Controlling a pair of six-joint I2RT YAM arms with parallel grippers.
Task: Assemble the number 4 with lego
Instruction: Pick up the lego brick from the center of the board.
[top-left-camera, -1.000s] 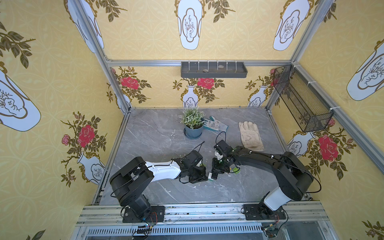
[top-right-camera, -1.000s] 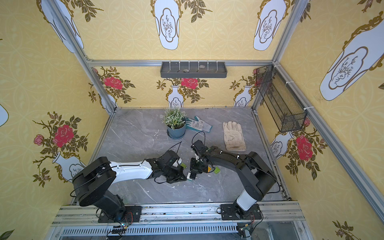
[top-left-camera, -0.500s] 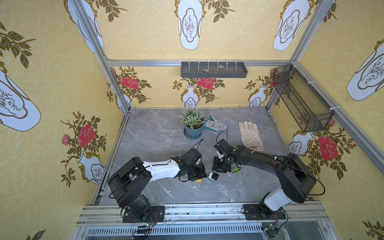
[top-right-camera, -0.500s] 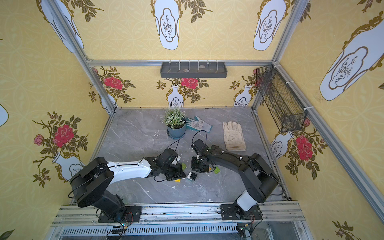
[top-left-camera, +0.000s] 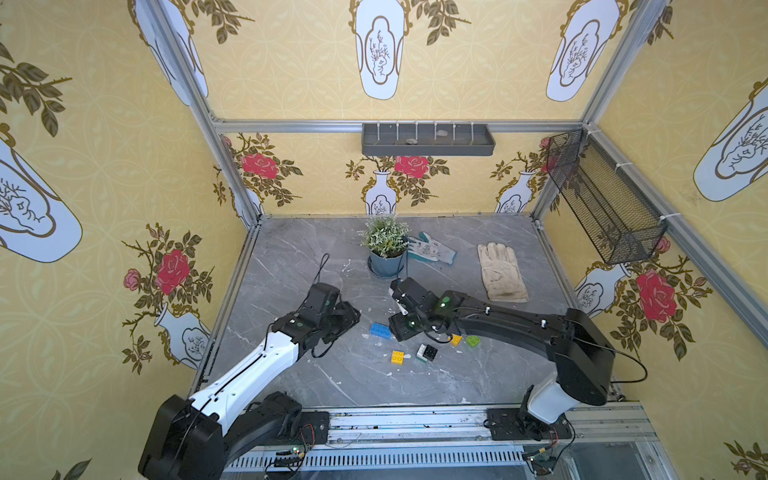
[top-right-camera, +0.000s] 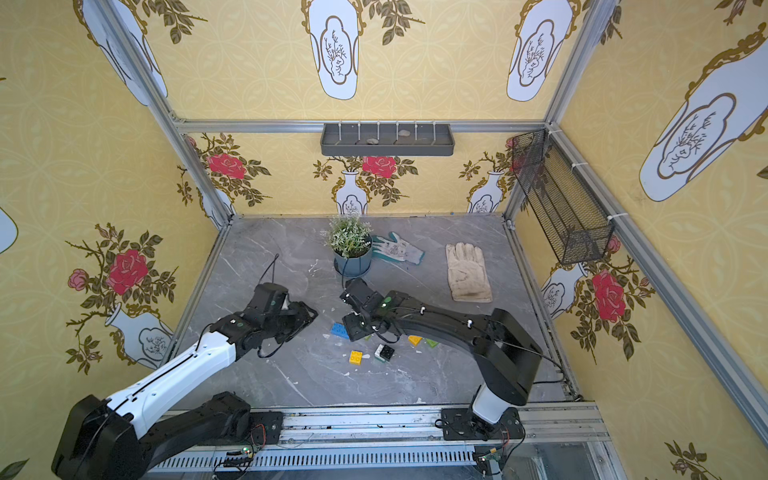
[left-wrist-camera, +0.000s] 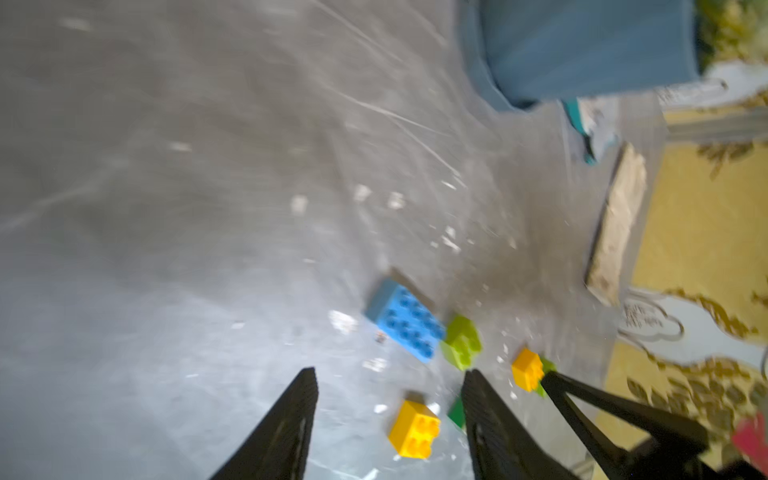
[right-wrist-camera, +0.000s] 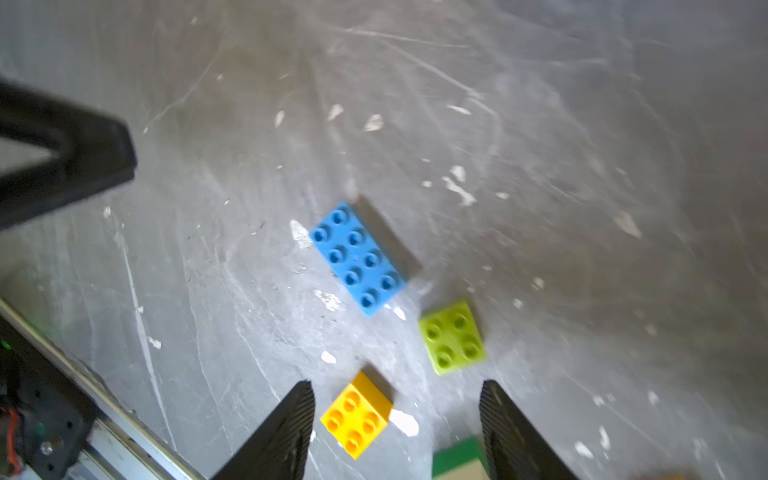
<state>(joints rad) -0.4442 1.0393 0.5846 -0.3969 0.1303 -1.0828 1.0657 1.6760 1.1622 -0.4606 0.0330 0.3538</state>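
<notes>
The lego lie loose on the grey table; no number 4 is in view. A blue 2x4 brick (top-left-camera: 380, 331) (right-wrist-camera: 357, 257) sits by a lime one (right-wrist-camera: 453, 336) (left-wrist-camera: 462, 343). Nearer the front are a yellow brick (top-left-camera: 397, 356) (right-wrist-camera: 356, 415) and a black, white and green stack (top-left-camera: 427, 352) (top-right-camera: 384, 352). Another yellow brick (top-left-camera: 456, 340) and lime brick (top-left-camera: 473, 341) lie under the right arm. My left gripper (top-left-camera: 352, 319) (left-wrist-camera: 390, 374) is open and empty, left of the blue brick. My right gripper (top-left-camera: 397, 331) (right-wrist-camera: 397, 384) hangs open above the lime brick by the blue one, holding nothing.
A potted plant (top-left-camera: 386, 249) stands behind the bricks, with a grey-and-teal glove (top-left-camera: 432, 249) and a beige glove (top-left-camera: 500, 272) to its right. A wire basket (top-left-camera: 602, 199) hangs on the right wall and a grey shelf (top-left-camera: 428, 139) on the back wall.
Both grippers were shut close together a second ago and now stand open. The left arm has drawn back to the left. The stack and a yellow brick now lie on the table.
</notes>
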